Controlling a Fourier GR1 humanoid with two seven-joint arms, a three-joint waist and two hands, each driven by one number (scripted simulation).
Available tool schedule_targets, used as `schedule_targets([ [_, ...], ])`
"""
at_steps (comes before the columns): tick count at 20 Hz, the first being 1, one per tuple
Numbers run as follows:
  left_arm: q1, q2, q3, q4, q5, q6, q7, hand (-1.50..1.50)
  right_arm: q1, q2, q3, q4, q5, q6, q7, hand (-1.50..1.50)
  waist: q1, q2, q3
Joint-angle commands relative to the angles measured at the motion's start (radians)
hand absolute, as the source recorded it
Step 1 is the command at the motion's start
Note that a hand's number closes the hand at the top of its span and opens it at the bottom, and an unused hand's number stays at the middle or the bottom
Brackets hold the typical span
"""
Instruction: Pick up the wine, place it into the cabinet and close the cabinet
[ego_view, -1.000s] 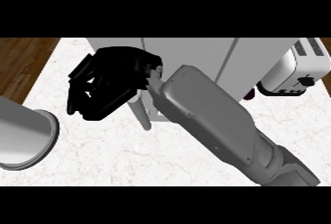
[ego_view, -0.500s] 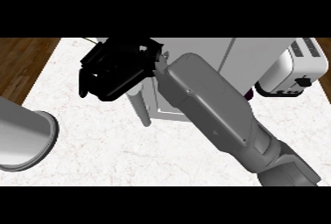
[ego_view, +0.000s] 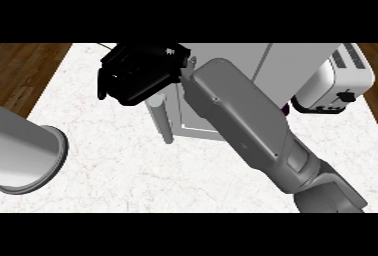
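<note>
1. We see the right hand (ego_view: 140, 72) at the upper left of the head view, at the end of the grey right forearm (ego_view: 251, 127), which crosses the view from the lower right.
2. We see the hand's black fingers curled in a clump, but we cannot tell whether they are clenched on anything.
3. We cannot make out the wine anywhere; if it is in the hand, the fingers hide it.
4. The hand lies over the left front edge of the white cabinet (ego_view: 229, 55), which stands at the back of the counter (ego_view: 148, 175).
5. Below the hand, a narrow white panel (ego_view: 164, 117) hangs down from the cabinet's left side towards us; we take it for the door seen edge-on, but we cannot confirm this.
6. A toaster (ego_view: 336, 82) stands at the right, just beside the cabinet.
7. A large grey cylindrical object stands on the counter at the left edge, showing its round base. The left hand is out of view.
</note>
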Motion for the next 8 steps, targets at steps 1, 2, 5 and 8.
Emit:
schedule_targets([
  [1, -0.014, -0.007, 0.052, 0.023, 0.006, -0.013, -0.039, -1.50, 0.002, -0.168, -0.104, 0.092, 0.060, -0.089, -0.103, 1.50, -0.019, 0.036, 0.018],
  [2, -0.022, -0.021, 0.043, 0.028, -0.011, -0.005, -0.040, -1.50, 0.011, -0.154, -0.103, 0.084, 0.069, -0.096, -0.133, 1.50, -0.024, 0.038, 0.017],
  [5, -0.025, -0.012, 0.049, 0.002, -0.007, -0.001, -0.018, -1.50, 0.003, -0.153, -0.106, 0.075, 0.081, -0.124, -0.139, 1.50, -0.033, 0.033, 0.018],
  [8, -0.041, -0.017, 0.058, -0.012, -0.019, 0.029, -0.012, -1.50, 0.001, -0.146, -0.108, 0.080, 0.081, -0.120, -0.148, 1.50, -0.040, 0.039, 0.018],
])
